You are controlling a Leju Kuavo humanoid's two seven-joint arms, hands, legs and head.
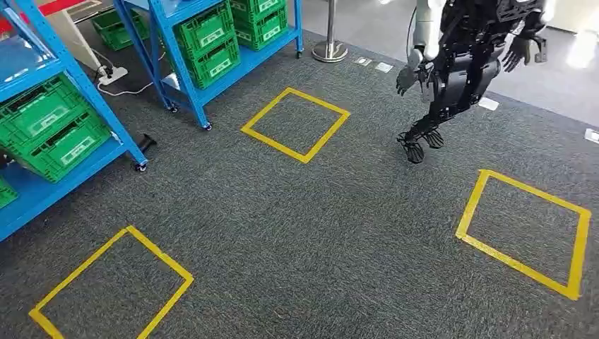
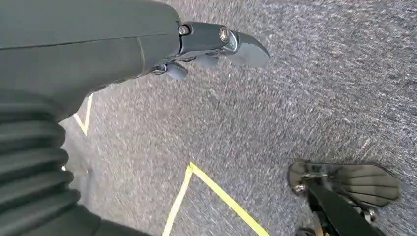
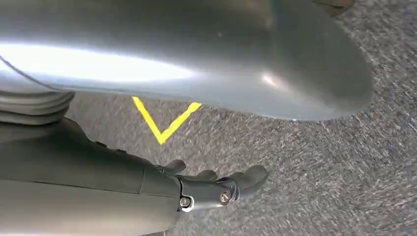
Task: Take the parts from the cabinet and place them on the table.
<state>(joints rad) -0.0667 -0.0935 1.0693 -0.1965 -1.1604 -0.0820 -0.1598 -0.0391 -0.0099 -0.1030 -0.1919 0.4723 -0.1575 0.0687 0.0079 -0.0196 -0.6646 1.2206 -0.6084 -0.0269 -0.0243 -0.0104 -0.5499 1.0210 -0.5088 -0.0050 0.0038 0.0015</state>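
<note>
The blue cabinet shelves (image 1: 176,42) are sitting up at 10 to 11 o'clock in the head view, loaded with green crates (image 1: 212,39); can't make out any parts inside them. Left hand (image 2: 216,46) is hanging over the grey carpet (image 1: 318,233) with fingers loosely spread, holding nothing. Right hand (image 3: 216,184) is doing the same. Yellow tape squares (image 1: 295,123) are marking the floor, and another humanoid robot (image 1: 459,63) is standing at 1 o'clock.

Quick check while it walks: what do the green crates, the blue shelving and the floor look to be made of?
The green crates look like moulded plastic: glossy, with ribbed, slotted walls. The blue shelving seems painted metal, judging by thin straight uprights with an even sheen. The floor looks like grey short-pile carpet, matte and speckled, marked with yellow tape squares.
</note>
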